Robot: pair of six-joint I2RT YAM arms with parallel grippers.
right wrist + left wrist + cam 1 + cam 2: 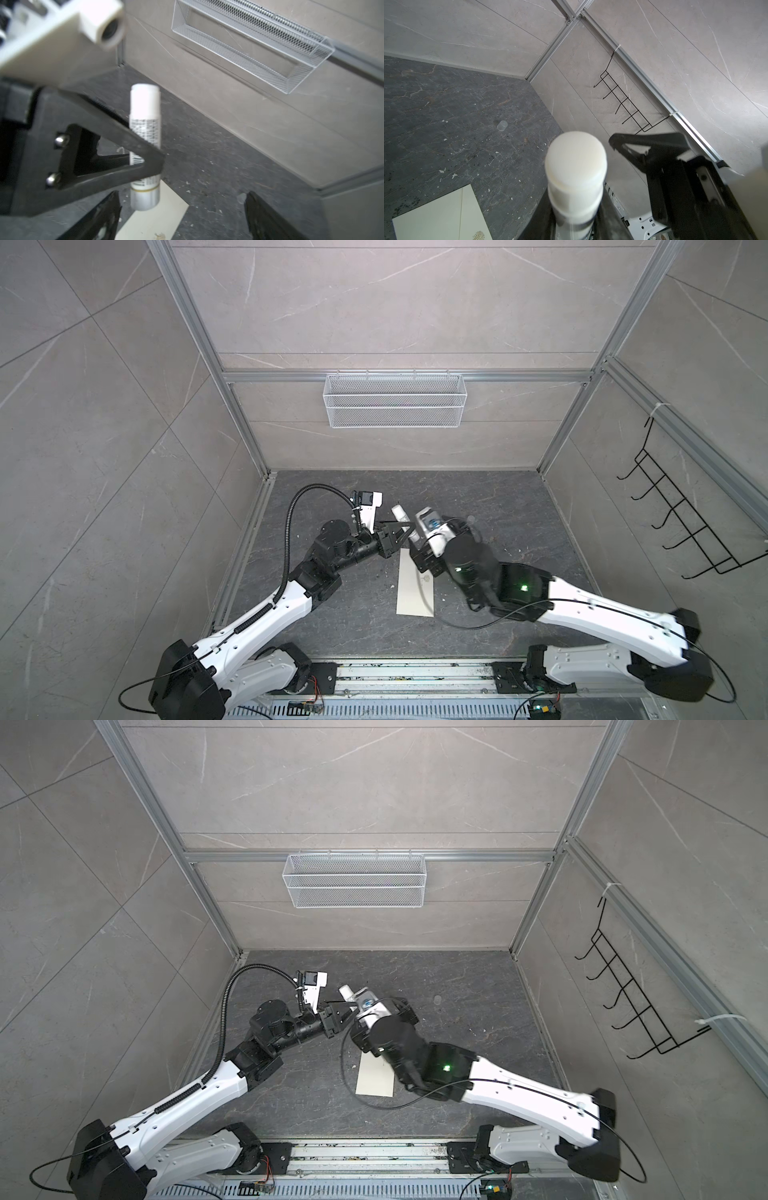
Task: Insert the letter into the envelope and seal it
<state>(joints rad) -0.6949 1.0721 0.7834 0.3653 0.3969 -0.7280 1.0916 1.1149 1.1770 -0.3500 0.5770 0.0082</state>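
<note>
Left pincer [409,533]: clamped on the glue stick [145,104], its dark fingers [124,145] crossing the printed tube about halfway along.
Glue stick: upright, with the smooth, closed white end [575,158] pointing up and away from the worktop [332,614]. Its silvery base hangs over the far end of the envelope [415,593], and whether the two touch cannot be told.
Right pincer [181,199]: jaws wide apart and holding nothing, just beside the stick and low over the envelope's far end.
Envelope: cream-white, lying flat on the dark stone worktop between the two arms, long side running away from the robot. In both top views the right arm covers part of it.
Emblem [478,235]: a small golden branching mark near the envelope's middle.
Clear cap [502,125]: a small translucent cylinder on the worktop, well apart from the envelope, toward the right wall.
Wire basket [395,400]: white mesh, hung on the back wall.
Hook rack [681,522]: black wire, on the right wall.
</note>
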